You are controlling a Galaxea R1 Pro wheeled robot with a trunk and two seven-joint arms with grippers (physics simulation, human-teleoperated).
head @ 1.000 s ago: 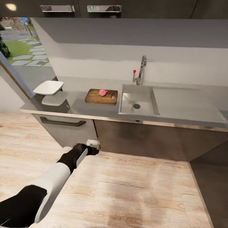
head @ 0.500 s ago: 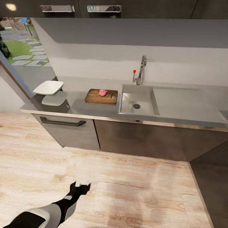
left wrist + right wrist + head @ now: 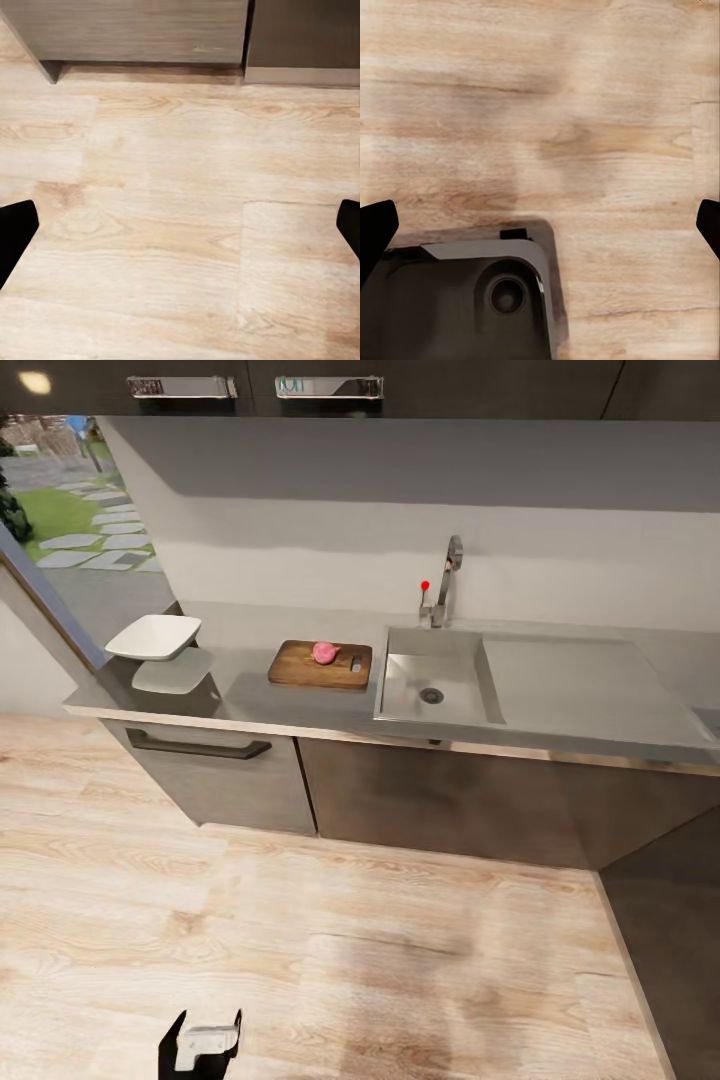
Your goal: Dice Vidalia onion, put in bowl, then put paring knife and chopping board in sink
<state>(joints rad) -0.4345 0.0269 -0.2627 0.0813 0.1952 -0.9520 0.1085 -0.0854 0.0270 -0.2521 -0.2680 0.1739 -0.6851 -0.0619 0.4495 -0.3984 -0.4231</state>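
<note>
The pinkish-red Vidalia onion (image 3: 324,652) lies on the brown chopping board (image 3: 300,666), which rests on the grey countertop (image 3: 250,700) just left of the sink (image 3: 432,685). The basin looks bare around its drain. I cannot make out the paring knife for certain. The white bowl (image 3: 155,636) stands at the counter's left end. My left gripper (image 3: 207,1026) hangs low over the wooden floor, far from the counter. In the left wrist view the left gripper (image 3: 180,232) is open, with only floor between its fingers. The right gripper (image 3: 540,229) is open too, above the floor.
The chrome faucet (image 3: 448,575) with its red knob (image 3: 425,586) rises behind the sink, and a flat drainboard (image 3: 585,685) lies to its right. Dark cabinets and a drawer with a black handle (image 3: 197,746) front the counter. A dark part of the robot (image 3: 465,300) sits below the right gripper.
My left arm has drawn back from the drawer front down to the bottom edge of the head view. The counter, board and onion have not shifted.
</note>
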